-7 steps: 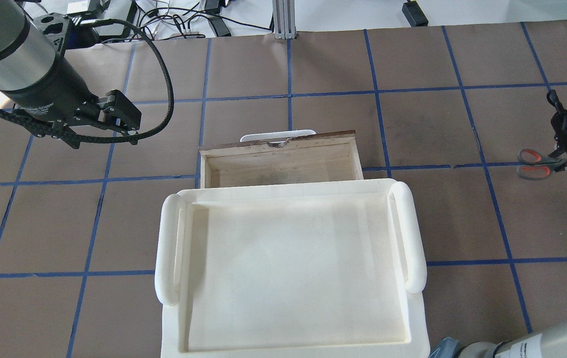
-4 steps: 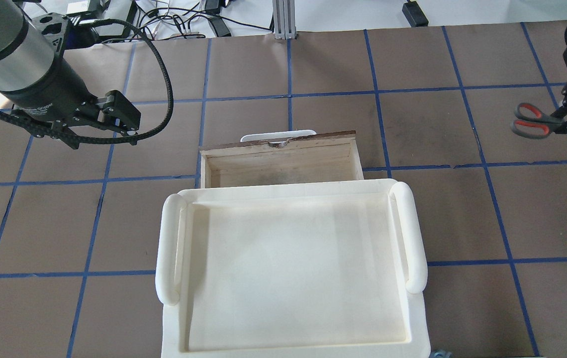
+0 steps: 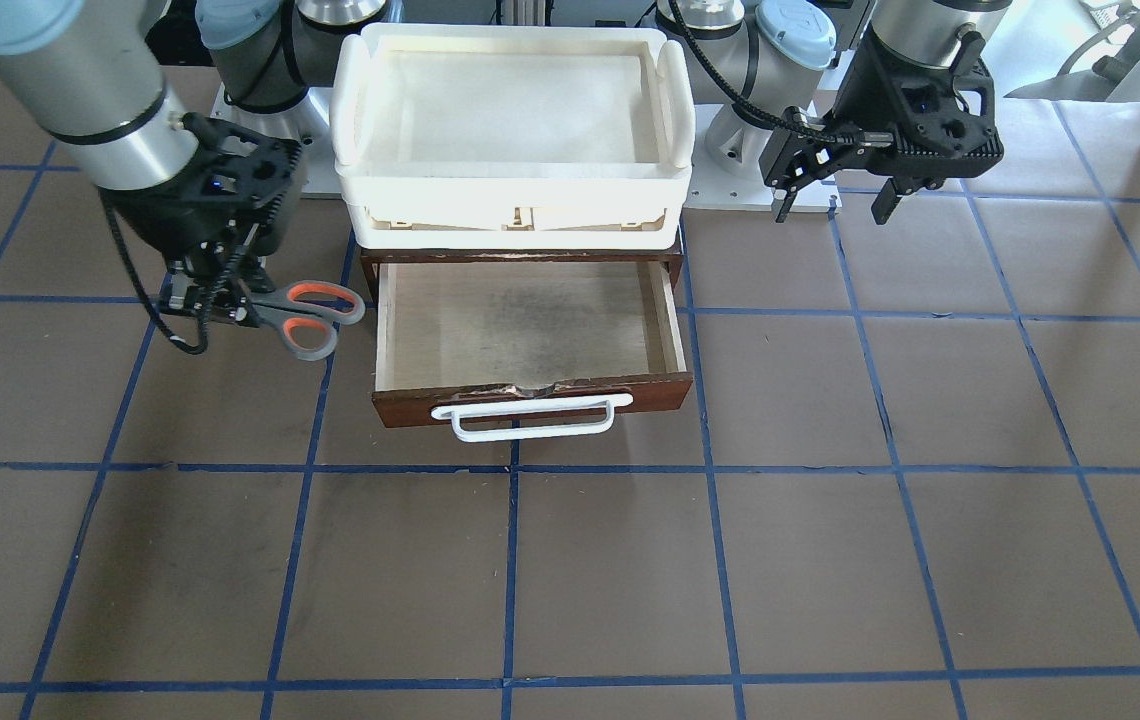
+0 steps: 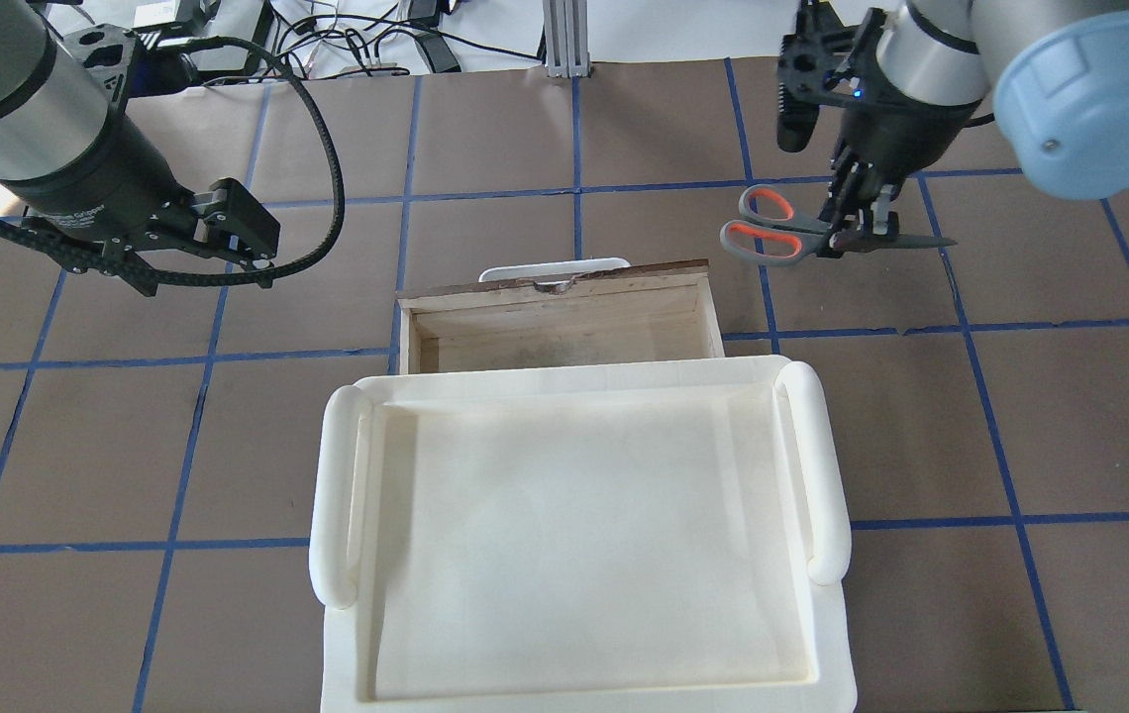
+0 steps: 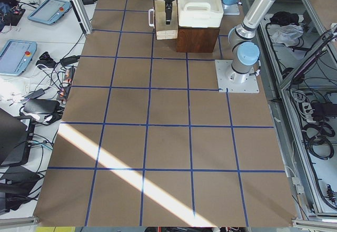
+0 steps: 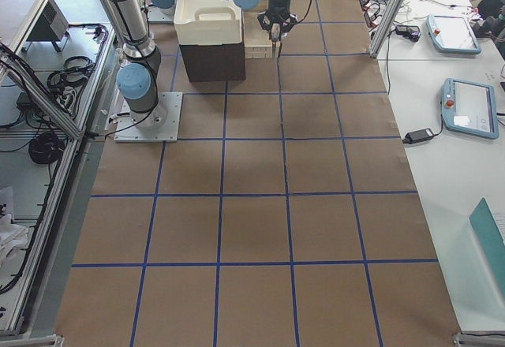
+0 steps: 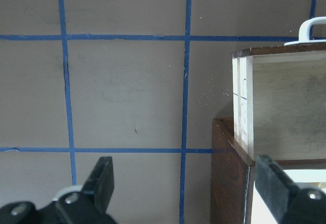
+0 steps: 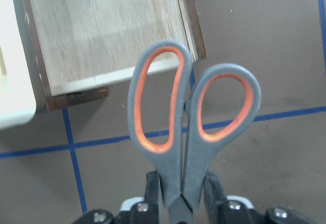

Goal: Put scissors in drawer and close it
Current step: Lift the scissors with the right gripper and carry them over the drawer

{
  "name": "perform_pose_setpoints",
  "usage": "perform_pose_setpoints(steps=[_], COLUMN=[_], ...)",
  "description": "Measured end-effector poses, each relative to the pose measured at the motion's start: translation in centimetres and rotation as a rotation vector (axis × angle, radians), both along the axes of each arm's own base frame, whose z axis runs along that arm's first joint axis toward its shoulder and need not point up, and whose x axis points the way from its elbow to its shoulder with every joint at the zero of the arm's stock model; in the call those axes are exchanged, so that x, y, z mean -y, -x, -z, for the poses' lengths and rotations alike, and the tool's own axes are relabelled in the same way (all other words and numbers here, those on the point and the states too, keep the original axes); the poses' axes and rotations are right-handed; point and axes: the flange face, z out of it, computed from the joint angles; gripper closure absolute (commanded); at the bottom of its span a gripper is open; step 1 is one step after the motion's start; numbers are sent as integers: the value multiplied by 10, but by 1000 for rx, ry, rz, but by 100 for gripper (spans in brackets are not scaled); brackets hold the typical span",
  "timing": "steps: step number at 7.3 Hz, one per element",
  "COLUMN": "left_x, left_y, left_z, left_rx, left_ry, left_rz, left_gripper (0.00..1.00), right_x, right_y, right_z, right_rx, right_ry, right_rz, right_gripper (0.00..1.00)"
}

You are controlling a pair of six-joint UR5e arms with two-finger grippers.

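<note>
The drawer (image 4: 564, 332) is pulled open and empty, its pale plywood floor (image 3: 525, 330) bare and its white bar handle (image 3: 530, 417) in front. My right gripper (image 4: 857, 226) is shut on the scissors (image 4: 772, 226), gripping near the pivot. It holds them above the table just beside the drawer's right front corner, with the grey, orange-lined loops (image 3: 308, 315) pointing at the drawer. In the right wrist view the scissors (image 8: 193, 117) hang beside the drawer (image 8: 102, 25). My left gripper (image 4: 250, 240) is open and empty, off to the drawer's other side (image 7: 280, 102).
A cream-white plastic tray (image 4: 339, 475) sits on top of the dark brown cabinet (image 7: 229, 183) that holds the drawer, and it overhangs the drawer's rear part. Brown table surface with blue tape lines lies around it. Cables lie beyond the far edge (image 4: 357, 40).
My right arm has carried the scissors from the table's far right edge leftward to just beside the open drawer. The left arm and the drawer have not moved.
</note>
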Motion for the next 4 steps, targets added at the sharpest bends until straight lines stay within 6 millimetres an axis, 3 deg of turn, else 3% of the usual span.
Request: perform_pose_setpoints(steps=[1, 2, 3, 4], left_x=[0, 0, 0, 0], left_y=[0, -1, -1, -1], left_z=[0, 0, 0, 0], left_rx=[0, 0, 0, 0], left_ry=[0, 0, 0, 0], left_rz=[0, -1, 0, 0], left_gripper=[0, 0, 0, 0], right_x=[-12, -22, -27, -31], right_y=[-62, -111, -140, -156], right_z=[12, 27, 39, 46], right_rx=[-5, -9, -3, 0], right_ry=[9, 21, 36, 41], right_rz=[-14, -53, -84, -100], right_gripper=[100, 100, 100, 100])
